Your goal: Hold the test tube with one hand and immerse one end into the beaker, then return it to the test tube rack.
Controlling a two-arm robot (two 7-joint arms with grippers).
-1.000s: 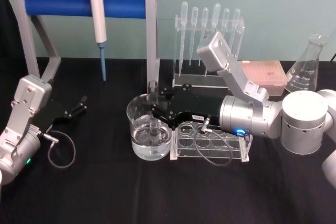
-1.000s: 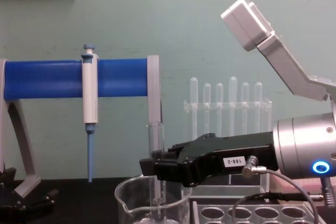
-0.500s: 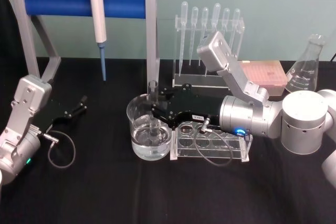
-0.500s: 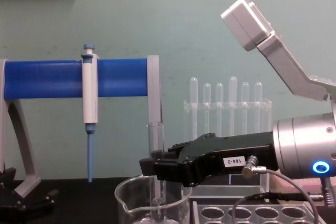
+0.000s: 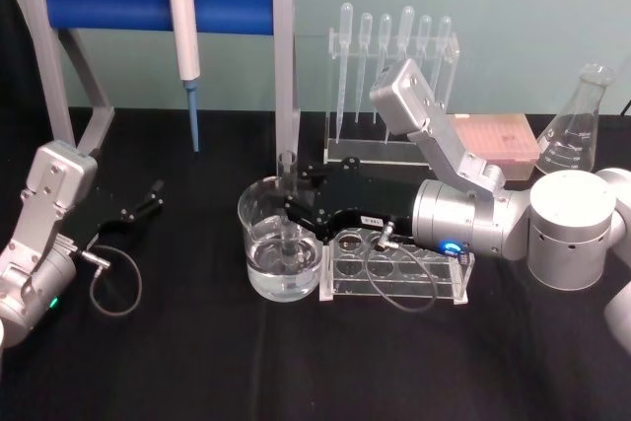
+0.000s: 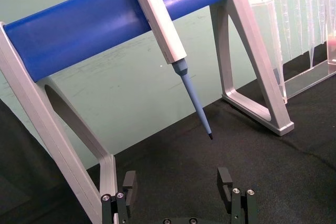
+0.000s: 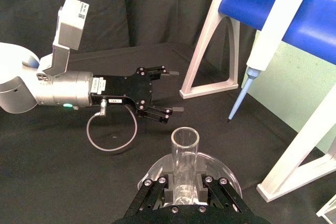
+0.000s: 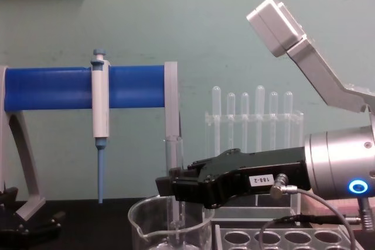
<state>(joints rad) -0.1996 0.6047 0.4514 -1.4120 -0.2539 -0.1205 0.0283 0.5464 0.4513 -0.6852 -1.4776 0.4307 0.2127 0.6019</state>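
Tube dipped; the trip back to the rack is not yet made.
The right claw (image 5: 290,210) is clamped on the test tube (image 5: 287,169), upright in the beaker (image 5: 248,236), lower end seemingly under the water. The test tube rack (image 5: 394,279) stands just beside. The left claw (image 5: 146,200) rests spread and empty on the bench (image 5: 197,362).

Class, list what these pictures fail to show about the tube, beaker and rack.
Chest view: beaker base cut off by the bottom edge.
Chest view: test tube middle hidden behind the right end effector.
Head view: rack far side hidden behind the right arm.
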